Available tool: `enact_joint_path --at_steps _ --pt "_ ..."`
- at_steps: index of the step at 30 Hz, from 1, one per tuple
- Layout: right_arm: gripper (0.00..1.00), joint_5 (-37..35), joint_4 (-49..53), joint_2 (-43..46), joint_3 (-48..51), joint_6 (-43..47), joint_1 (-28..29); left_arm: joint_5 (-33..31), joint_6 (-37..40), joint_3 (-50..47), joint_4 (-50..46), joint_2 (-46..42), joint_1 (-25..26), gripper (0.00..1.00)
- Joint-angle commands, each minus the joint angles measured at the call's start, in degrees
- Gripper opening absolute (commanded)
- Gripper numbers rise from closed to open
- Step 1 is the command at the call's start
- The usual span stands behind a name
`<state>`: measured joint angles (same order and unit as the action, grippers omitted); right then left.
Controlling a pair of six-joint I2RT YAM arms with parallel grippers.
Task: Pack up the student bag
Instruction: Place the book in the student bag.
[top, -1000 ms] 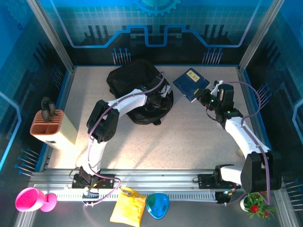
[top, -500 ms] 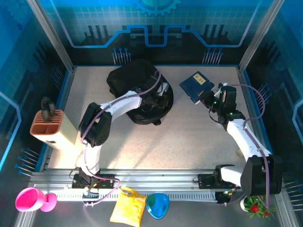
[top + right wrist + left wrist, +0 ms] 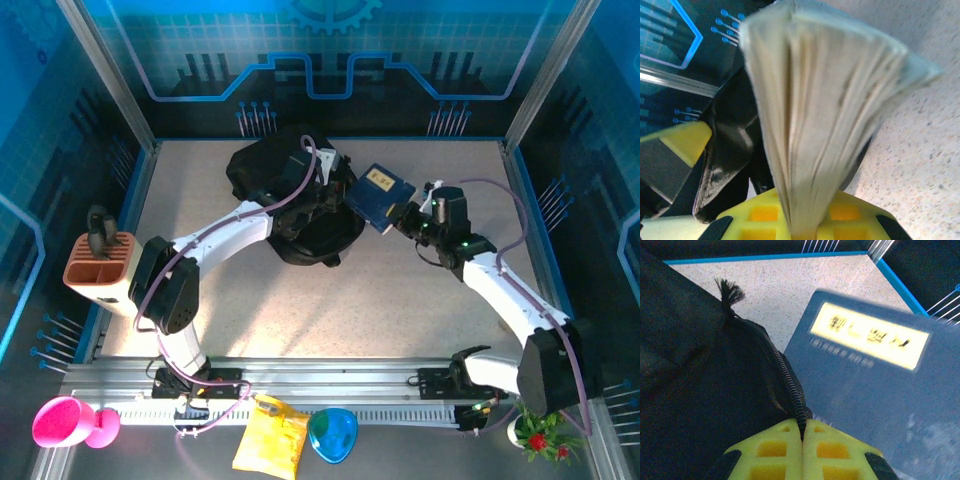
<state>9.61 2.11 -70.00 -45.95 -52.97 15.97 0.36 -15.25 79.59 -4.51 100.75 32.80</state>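
Note:
The student bag (image 3: 285,205), black and soft, lies at the back middle of the table. My left gripper (image 3: 338,190) is shut on the zipper edge of the bag (image 3: 790,385), the yellow fingers (image 3: 775,450) pinching the zipper teeth. A blue book (image 3: 376,192) with a yellow label hangs tilted just right of the bag's opening, with my right gripper (image 3: 405,215) shut on its lower edge. In the right wrist view the book's pages (image 3: 830,110) fan out above my right gripper (image 3: 802,231), and the bag (image 3: 732,130) lies just behind. The book's cover (image 3: 875,385) sits close beside the zipper.
A tan holder (image 3: 110,265) with dark tools stands at the left edge. A pink cup (image 3: 62,420), a yellow pouch (image 3: 270,442), a teal dish (image 3: 332,435) and a small plant (image 3: 540,435) lie in front of the rail. Blue borders (image 3: 515,180) edge the table.
My right arm has carried the book left, from the back right up to the bag's opening. My left gripper has shut on the zipper edge and shifted toward the back.

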Motion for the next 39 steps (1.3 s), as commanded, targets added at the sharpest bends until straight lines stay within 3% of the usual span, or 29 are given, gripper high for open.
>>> enact_joint_path --at_steps 1,9,17,22,35,39 --pt "0.04 -1.78 -2.96 -1.83 -0.49 -2.7 3.21 -0.05 0.13 0.03 5.46 -2.84 0.23 0.04" --pt "0.04 1.87 -8.74 -8.71 -2.23 -7.15 8.15 0.55 -0.4 0.0 6.36 -3.54 0.23 0.04" --pt "0.04 6.4 -20.1 -14.09 -3.83 -11.05 9.54 0.79 -0.71 -0.47 6.05 -5.96 0.22 0.04" --pt "0.04 6.94 -22.14 -17.96 -6.62 -12.74 10.03 1.23 -1.01 -0.67 6.01 -6.97 0.19 0.04" --pt "0.05 -6.94 -9.66 -37.34 -23.08 -17.23 14.83 0.46 -2.76 -0.74 5.93 -7.03 0.21 0.04" --pt "0.07 -8.43 -10.46 -42.49 -26.53 -18.74 15.75 0.3 -3.29 -1.05 5.66 -7.56 0.17 0.04"
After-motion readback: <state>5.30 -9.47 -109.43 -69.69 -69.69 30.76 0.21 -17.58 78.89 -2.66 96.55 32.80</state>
